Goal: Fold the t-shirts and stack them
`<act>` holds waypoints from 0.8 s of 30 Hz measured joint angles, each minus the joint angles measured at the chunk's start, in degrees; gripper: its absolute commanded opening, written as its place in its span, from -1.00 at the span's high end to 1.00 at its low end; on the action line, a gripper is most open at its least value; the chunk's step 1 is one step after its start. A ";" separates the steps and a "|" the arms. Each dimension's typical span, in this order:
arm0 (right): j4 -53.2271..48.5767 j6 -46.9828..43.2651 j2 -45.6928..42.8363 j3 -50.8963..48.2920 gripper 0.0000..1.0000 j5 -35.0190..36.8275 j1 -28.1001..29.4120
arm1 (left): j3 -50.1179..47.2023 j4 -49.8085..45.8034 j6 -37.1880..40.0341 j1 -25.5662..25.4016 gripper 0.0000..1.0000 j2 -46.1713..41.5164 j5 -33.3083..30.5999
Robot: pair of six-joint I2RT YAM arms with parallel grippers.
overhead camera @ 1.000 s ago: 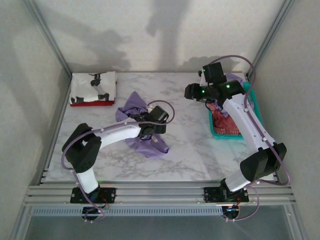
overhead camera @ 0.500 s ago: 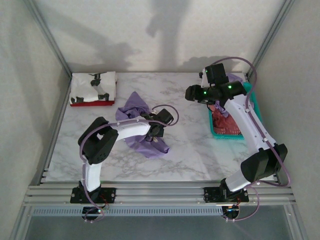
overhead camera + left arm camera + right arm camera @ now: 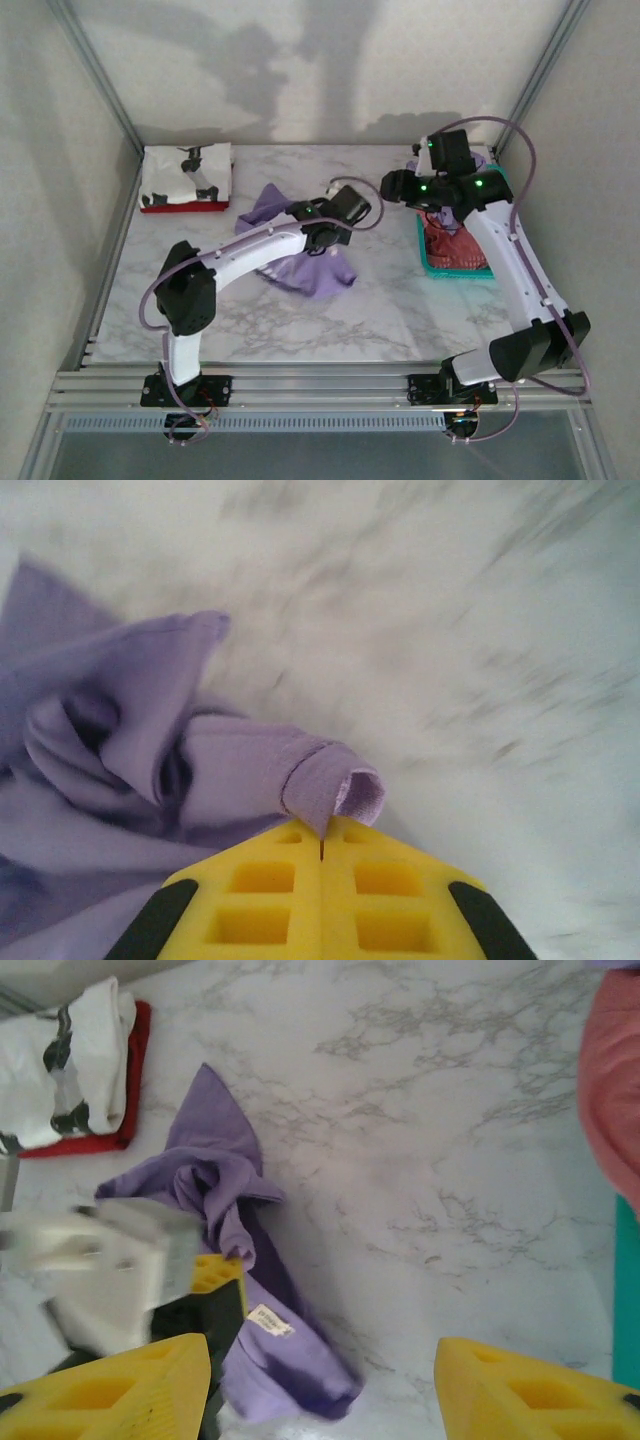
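One lavender t-shirt (image 3: 120,740) at table (image 3: 400,310) centre, pinched in the closed left gripper (image 3: 321,852); right gripper (image 3: 322,1375) parted, empty. Far left, two folded: white t-shirt (image 3: 186,172) on red t-shirt (image 3: 172,208).

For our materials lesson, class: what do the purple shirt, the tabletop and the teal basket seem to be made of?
Purple shirt: soft matte cloth, likely cotton; it folds and creases, with a sewn hem. Tabletop: smooth marble-look surface, grey veins; stone or laminate, cannot tell. Teal basket: probably plastic, from its even colour.
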 measured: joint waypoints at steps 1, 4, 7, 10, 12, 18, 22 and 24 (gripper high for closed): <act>-0.11 0.46 -0.63 -0.13 -0.26 -0.39 -0.98 | 3.15 -0.11 0.98 -0.87 1.00 -0.22 -0.31; -0.15 1.68 -1.92 -0.15 -0.26 -1.09 -2.91 | 8.17 -0.76 2.01 -3.10 1.00 -2.75 -2.19; -0.09 2.64 -2.16 -0.15 -0.26 -1.79 -3.02 | 6.78 -2.58 1.44 -4.07 1.00 -8.52 -4.85; 0.09 3.26 -1.55 -0.15 -0.26 -2.91 -2.99 | -2.56 -3.61 -0.02 -3.13 1.00 -19.21 -7.61; 0.13 3.45 -0.85 -0.15 -0.26 -3.30 -2.80 | -11.15 -3.67 -1.11 -1.60 1.00 -28.15 -8.11; 1.75 4.52 3.23 -0.90 -0.26 -4.07 -0.33 | -29.86 -4.52 -2.73 15.39 1.00 -57.88 -5.60; 3.08 4.76 9.70 0.04 -0.26 -4.26 3.21 | -31.47 -4.94 -2.71 24.04 1.00 -65.68 -1.64; 3.39 4.81 14.36 1.77 -0.26 -4.26 5.33 | -32.65 -4.94 -2.73 25.70 1.00 -64.41 0.96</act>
